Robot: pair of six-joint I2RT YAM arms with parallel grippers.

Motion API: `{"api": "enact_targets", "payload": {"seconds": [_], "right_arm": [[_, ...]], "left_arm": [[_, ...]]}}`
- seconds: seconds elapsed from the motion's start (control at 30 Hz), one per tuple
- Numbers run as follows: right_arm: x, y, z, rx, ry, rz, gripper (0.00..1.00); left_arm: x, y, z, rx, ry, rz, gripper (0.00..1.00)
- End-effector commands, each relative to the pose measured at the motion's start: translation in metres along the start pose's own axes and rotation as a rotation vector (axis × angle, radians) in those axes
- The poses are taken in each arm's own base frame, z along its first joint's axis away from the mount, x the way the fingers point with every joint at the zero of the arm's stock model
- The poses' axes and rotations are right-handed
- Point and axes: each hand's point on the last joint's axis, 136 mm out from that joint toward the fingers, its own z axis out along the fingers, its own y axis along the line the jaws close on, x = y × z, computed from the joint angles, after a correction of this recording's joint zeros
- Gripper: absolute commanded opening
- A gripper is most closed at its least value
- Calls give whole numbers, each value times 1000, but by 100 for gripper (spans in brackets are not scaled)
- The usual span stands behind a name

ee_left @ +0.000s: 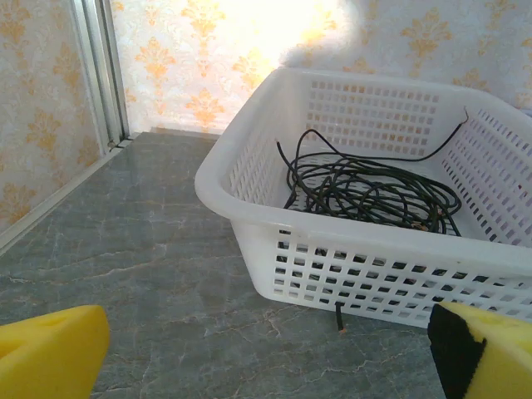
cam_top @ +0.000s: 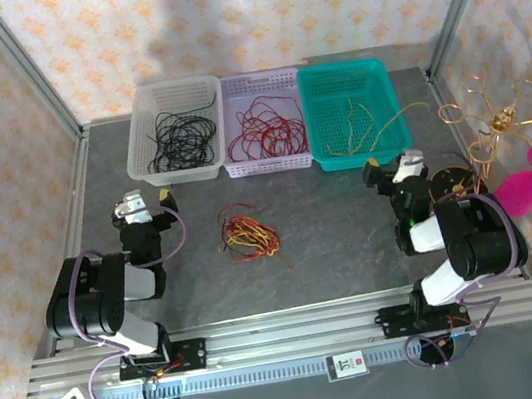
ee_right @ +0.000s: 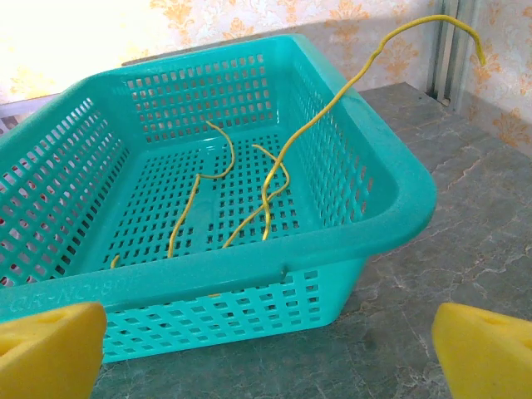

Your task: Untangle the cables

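A tangled bunch of red and yellow cables (cam_top: 246,233) lies on the grey table between the two arms. My left gripper (cam_top: 153,203) rests left of it, open, its yellow fingertips (ee_left: 50,353) wide apart and nothing between them; it faces the white basket (ee_left: 249,195) of black cables (ee_left: 366,187). On the right, my right gripper (cam_top: 390,170) is open and holds nothing, its yellow fingertips (ee_right: 486,353) spread in front of the teal basket (ee_right: 391,208), which holds yellow cables (ee_right: 270,179).
A lilac basket (cam_top: 268,164) with red cables (cam_top: 265,129) stands between the white basket (cam_top: 142,148) and the teal basket (cam_top: 316,121) at the back. A gold wire ornament (cam_top: 491,118) and pink shapes (cam_top: 531,178) sit at the right edge. Metal frame posts border the table.
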Motion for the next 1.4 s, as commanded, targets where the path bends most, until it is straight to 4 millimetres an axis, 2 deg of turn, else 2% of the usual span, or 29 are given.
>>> {"api": "enact_targets", "payload": {"seconds": [0.0,1.27,1.37], "right_arm": [[-8,3,3,-3,-25,-3,100],[-8,2,2,0,-27,-2,100],[-9,2,3,-1,-29,-1,100]], "left_arm": [[-7,0,2,5,-22,-11,99],[-7,0,2,5,-22,-12,99],[-7,-7,1,35,-20,8,92]]}}
